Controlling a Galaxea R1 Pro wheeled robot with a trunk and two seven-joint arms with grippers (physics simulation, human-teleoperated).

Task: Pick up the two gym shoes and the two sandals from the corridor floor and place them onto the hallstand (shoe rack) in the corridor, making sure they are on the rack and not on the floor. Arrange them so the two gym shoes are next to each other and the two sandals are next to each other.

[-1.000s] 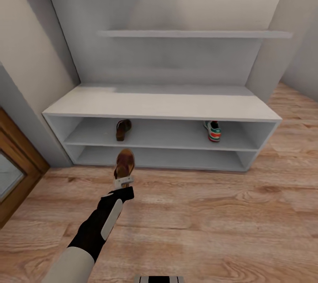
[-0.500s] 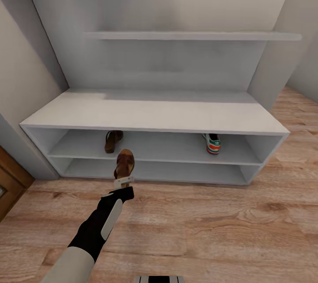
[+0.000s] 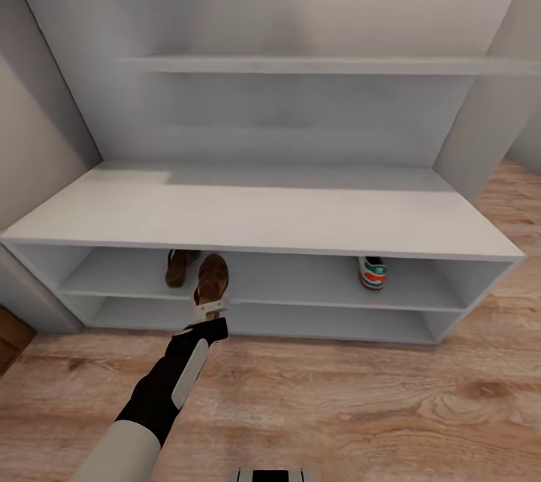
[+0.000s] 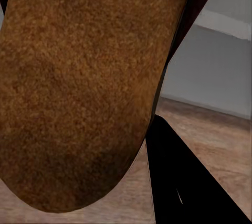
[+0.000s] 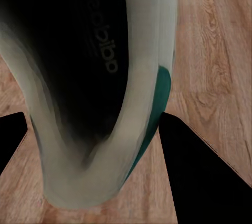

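Left hand (image 3: 210, 310) clamped on heel of a brown sandal (image 3: 213, 277), held out over the wood floor (image 3: 361, 407) in front of the hallstand (image 3: 255, 215); tan insole (image 4: 79, 82) fills the left wrist view. Right hand (image 5: 92, 145) closed on a white gym shoe (image 5: 139, 77) with a green stripe, floor beneath. On the hallstand's upper shelf: second sandal (image 3: 179, 265) at left, just behind the held one; second gym shoe (image 3: 373, 272) well apart at right. Wall shelf (image 3: 315, 65) above.
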